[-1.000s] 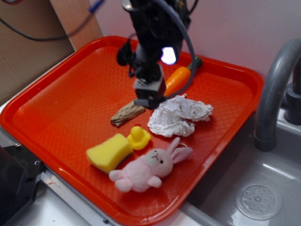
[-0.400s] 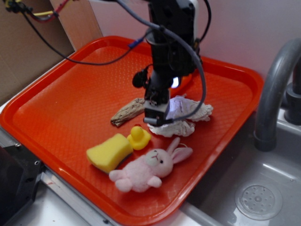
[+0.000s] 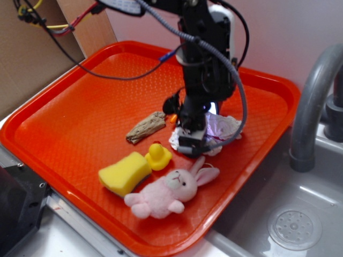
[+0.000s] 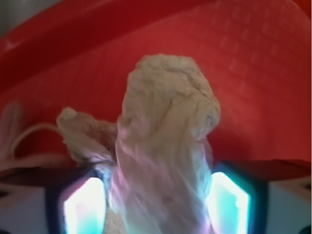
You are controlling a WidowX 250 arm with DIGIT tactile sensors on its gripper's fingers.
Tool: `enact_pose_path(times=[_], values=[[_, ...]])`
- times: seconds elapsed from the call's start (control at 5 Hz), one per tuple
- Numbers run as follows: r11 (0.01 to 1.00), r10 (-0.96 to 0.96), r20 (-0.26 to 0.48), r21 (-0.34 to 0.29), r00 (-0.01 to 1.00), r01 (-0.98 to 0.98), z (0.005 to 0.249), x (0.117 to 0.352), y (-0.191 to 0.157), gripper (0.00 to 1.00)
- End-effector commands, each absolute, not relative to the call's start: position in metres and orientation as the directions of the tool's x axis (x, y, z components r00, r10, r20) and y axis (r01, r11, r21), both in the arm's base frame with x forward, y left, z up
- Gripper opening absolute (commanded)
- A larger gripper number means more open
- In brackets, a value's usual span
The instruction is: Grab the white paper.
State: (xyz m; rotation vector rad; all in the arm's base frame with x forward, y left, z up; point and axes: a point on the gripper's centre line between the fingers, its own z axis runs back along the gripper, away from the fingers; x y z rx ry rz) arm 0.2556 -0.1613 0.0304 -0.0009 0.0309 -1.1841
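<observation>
Orange tray (image 3: 64, 123) holding 5 loose things plus the white paper (image 3: 225, 127), the latter toward the tray's right side, near the far-right rim and beside the grey faucet (image 3: 316, 101) that rises from the sink (image 3: 289, 214) outside the tray. Hand (image 3: 192, 143) down on the near edge of the white paper, black arm covering most of the wad from above. In the wrist view, white paper (image 4: 163, 146) bunched up tall between the 2 lit fingers (image 4: 83, 207), both pressing against its sides: closed in on the wad, with only the wad's width between them. Orange tray floor (image 4: 253, 63) behind the paper, a pale loop of something at the far left edge, too blurred to name.

Left of the paper on the tray: a brown piece of wood (image 3: 146, 127), lying flat at a slant. In front of that, a small yellow duck (image 3: 158, 156) touching a yellow sponge (image 3: 124, 172). Nearest the front rim, a pink plush bunny (image 3: 169, 193) lying on its back, ears pointing toward the paper, close to the hand but apart from it. A sliver of orange carrot (image 3: 172, 119) just visible behind the arm.
</observation>
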Motion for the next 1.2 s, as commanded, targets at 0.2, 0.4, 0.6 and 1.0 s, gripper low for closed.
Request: enact_pose_path(times=[0.2,0.4,0.6,1.0], values=[[0.474,-0.879,0.038,0.174,0.475,0.863,0.052,0.248,-0.163,0.00],[0.630,-0.773,0.122,0.272,0.623,0.728,0.084,0.251,-0.160,0.00],[0.779,-0.626,0.227,0.220,0.746,0.587,0.127,0.254,-0.160,0.00],[0.970,-0.222,0.179,0.143,0.958,0.198,0.209,0.241,-0.093,0.00]])
